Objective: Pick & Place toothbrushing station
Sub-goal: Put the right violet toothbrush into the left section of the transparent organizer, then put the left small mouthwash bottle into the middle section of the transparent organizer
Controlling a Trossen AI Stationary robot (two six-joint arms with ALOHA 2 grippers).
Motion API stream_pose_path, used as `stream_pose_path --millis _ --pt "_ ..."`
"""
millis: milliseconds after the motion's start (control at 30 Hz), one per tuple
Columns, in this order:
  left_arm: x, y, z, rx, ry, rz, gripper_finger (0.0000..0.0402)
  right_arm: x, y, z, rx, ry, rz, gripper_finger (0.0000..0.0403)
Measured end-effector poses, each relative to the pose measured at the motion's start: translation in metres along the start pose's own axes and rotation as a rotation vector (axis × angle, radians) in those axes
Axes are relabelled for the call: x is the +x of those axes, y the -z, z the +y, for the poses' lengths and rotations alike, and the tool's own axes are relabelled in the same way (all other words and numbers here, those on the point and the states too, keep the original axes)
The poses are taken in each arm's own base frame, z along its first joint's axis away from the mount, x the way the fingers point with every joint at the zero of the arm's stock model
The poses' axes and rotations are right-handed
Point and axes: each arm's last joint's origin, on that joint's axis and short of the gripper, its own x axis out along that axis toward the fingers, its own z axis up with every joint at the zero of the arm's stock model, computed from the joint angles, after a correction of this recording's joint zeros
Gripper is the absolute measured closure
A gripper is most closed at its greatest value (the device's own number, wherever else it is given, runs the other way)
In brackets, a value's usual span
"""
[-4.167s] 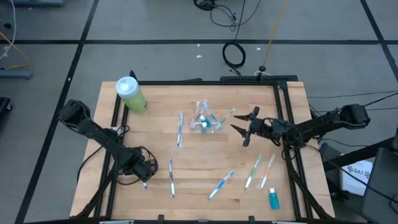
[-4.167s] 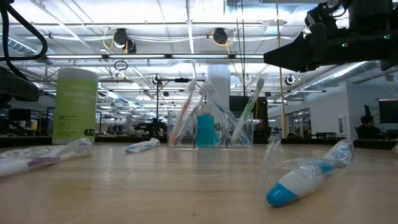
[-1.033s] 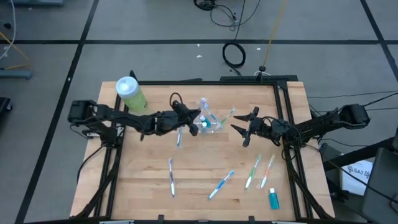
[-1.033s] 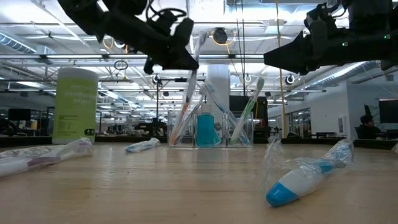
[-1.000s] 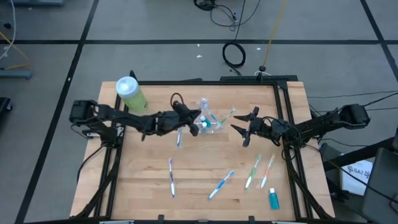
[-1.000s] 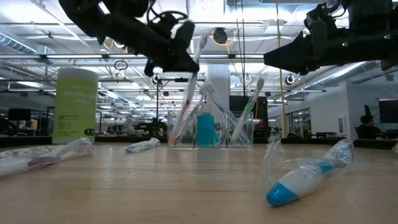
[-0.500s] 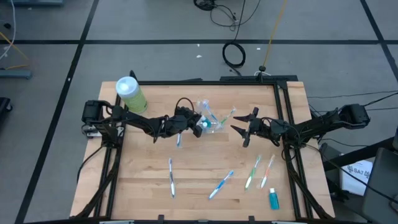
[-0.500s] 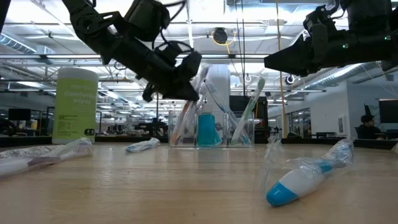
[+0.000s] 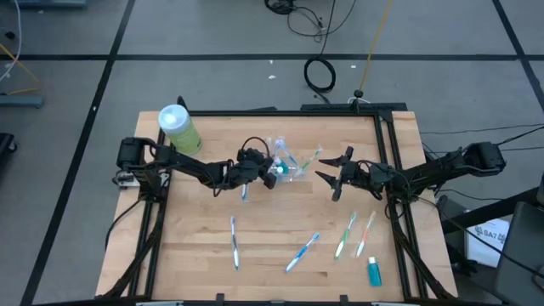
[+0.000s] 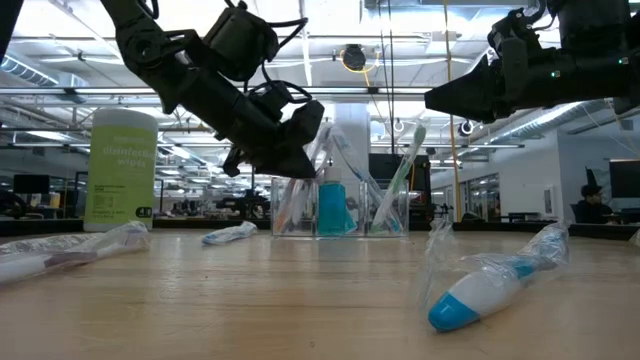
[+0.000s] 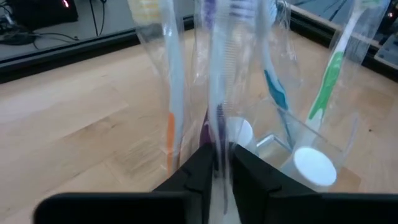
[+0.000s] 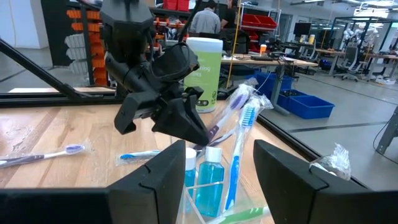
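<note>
The clear plastic cup (image 9: 287,170) stands at the table's middle. It holds teal white-capped tubes (image 11: 314,165) and wrapped toothbrushes, among them a green one (image 11: 329,74) and a blue one (image 11: 277,93). My left gripper (image 9: 266,171) hangs over the cup's left rim, shut on a wrapped purple toothbrush (image 12: 227,115). My right gripper (image 9: 332,180) hovers open just right of the cup, with nothing between its fingers. Several wrapped toothbrushes (image 9: 235,242) (image 9: 302,252) (image 9: 346,234) lie flat on the near half of the table. My left gripper pinches the purple toothbrush's handle near its lower end (image 11: 219,146) between its two fingers. The fingers come slanting down from the table's left. The brush stands tilted, its head (image 12: 244,94) up and leaning toward the right. I cannot tell whether its lower end rests in the cup.
A large green white-lidded canister (image 9: 179,127) stands at the far left corner. A teal tube (image 9: 373,271) lies at the near right. Another wrapped toothbrush (image 9: 245,191) lies just below my left gripper. The table's black frame rails (image 9: 155,212) run along both sides.
My left gripper has gone up and well toward the table's right, onto the cup's left rim. The purple toothbrush is now between its fingers, head still up.
</note>
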Motion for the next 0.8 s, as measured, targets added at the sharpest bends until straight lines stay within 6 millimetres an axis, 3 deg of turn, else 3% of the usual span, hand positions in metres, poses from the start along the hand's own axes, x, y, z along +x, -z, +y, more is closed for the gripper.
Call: stream_pose_path --millis 167,800 --pt "0.0 0.0015 0.0004 0.002 0.003 0.018 0.0317 0.0 0.0 0.0 0.0 0.0 0.0 0.0222" --pt "-0.0005 0.0022 -0.0015 0.036 0.053 0.042 0.0313 -0.0001 0.0001 0.0001 0.044 -0.002 0.0 0.0224"
